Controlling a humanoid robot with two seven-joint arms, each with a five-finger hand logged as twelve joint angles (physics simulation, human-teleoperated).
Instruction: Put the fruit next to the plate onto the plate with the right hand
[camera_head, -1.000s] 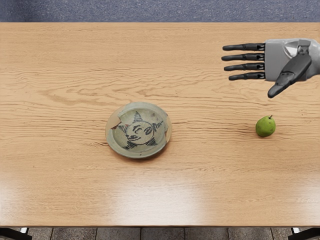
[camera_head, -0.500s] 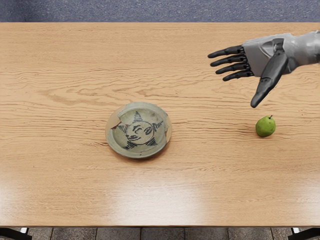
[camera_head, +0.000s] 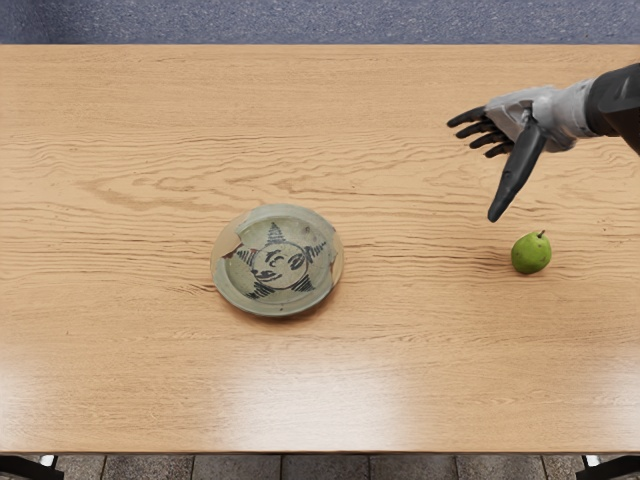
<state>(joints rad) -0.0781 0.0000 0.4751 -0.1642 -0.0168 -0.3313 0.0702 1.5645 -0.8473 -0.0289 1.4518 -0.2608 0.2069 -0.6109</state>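
The pear (camera_head: 531, 253) is small and rounded, so a slanted or hurried grasp would likely nudge it and send it rolling across the bench (camera_head: 150, 150), perhaps towards the right edge. It lies at the 3 o'clock side of the plate (camera_head: 330, 262), well apart from it. The right robot hand (camera_head: 520, 115) hangs at the pear's 12 o'clock without touching it. Its fingers are spread and hold nothing, and the thumb points down toward the pear.

Tabletop (camera_head: 130, 110): light wood, wavy grain, pale glare band along its near edge. Beyond the tabletop's far edge: blue-grey carpet (camera_head: 300, 20). Below its near edge: grey tiled floor (camera_head: 320, 467). Dark supports (camera_head: 25, 467) under both near corners, type unclear.
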